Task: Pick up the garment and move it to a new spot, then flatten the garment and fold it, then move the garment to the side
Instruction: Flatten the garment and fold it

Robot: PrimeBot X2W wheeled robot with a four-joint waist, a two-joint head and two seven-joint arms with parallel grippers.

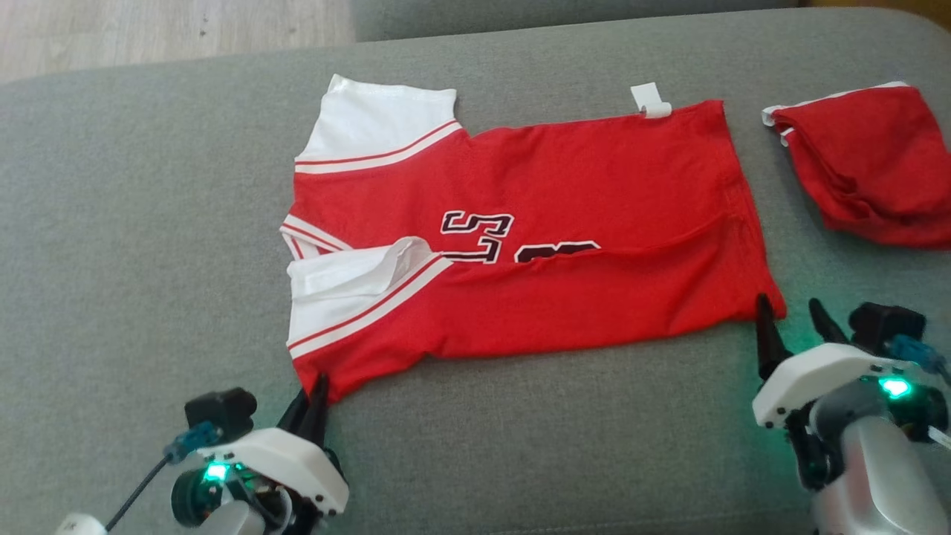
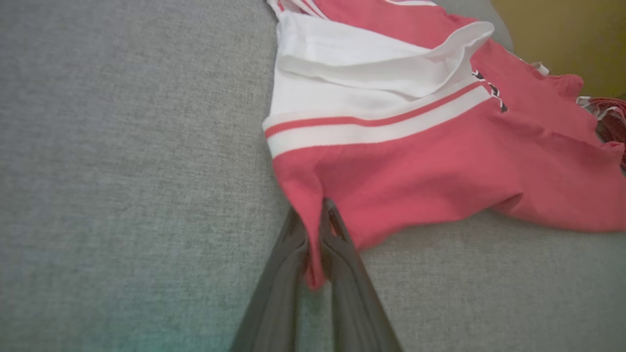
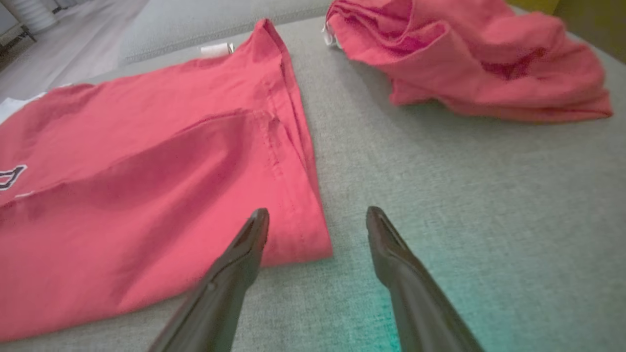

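Across the grey cushion (image 1: pixel 148 223) the jersey (image 1: pixel 557 171) is lying flat, seemingly half folded. We are pinching its corner in our left pincer (image 1: pixel 318 383); our right pincer (image 1: pixel 787 301) is gaping empty.

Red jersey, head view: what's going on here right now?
The robot is working on the red jersey, which lies spread on the grey cushion with its near edge folded over the number. The left gripper is shut on the near sleeve-end corner. The right gripper is open, its fingers on either side of the near hem corner, not yet gripping. A second red garment lies bunched to the right, untouched.
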